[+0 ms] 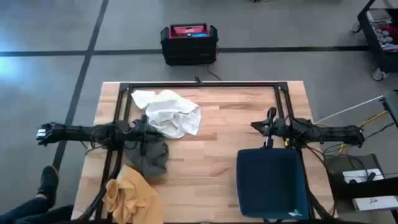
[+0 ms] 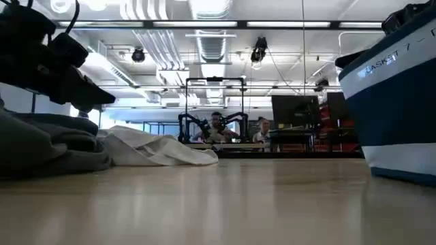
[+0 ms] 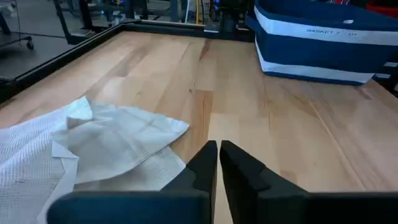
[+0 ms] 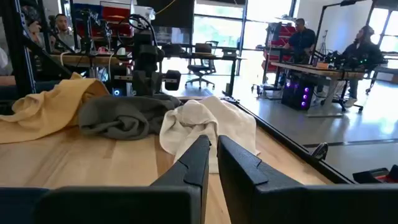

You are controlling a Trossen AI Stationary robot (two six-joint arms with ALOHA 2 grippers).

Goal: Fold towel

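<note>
Both jaws clenched, empty — left gripper (image 1: 144, 129) over the grey cloth (image 1: 151, 157), right gripper (image 1: 268, 127) by the blue basket (image 1: 270, 182). White towel (image 1: 169, 112) lies crumpled at the desk's (image 1: 217, 143) far-left side — soft, light, limp; pinch a loose corner.

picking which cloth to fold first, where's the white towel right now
In the high view the white towel lies crumpled at the table's far left, just beyond the grey cloth.
</note>
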